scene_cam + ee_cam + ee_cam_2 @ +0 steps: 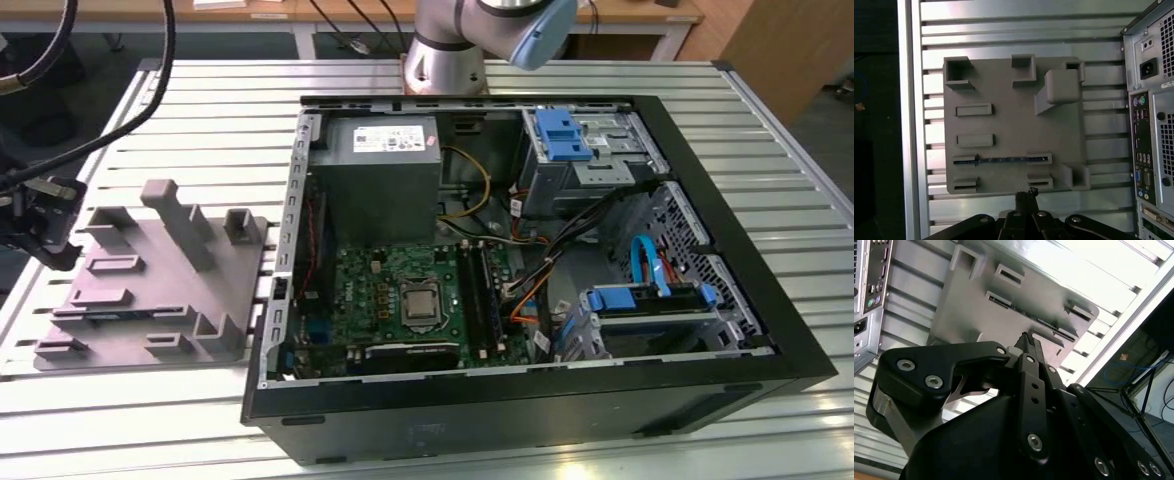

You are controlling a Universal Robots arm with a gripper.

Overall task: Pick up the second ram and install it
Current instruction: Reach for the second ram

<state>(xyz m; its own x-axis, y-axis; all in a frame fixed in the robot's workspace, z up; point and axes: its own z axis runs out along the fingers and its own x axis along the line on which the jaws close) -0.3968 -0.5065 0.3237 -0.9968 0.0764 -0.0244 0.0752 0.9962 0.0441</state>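
The second ram point(1009, 160) stands on edge in a pair of slots of the grey fixture tray point(1004, 125), showing as a thin dark green-blue strip. In the exterior view the ram point(127, 313) is a bluish line near the front of the tray point(147, 290). My gripper point(1026, 192) hovers above the tray's edge, a little to one side of the ram and not touching it. Its fingers point(1029, 342) are shut together with nothing between them. In the exterior view the gripper point(56, 255) hangs at the far left, above the tray's left side.
An open computer case point(534, 250) lies on the slatted metal table point(200, 100), right of the tray. Inside it are the motherboard point(400, 300) with long black memory slots point(481, 290), a power supply point(380, 170) and blue drive brackets point(561, 135). Cables hang at the upper left.
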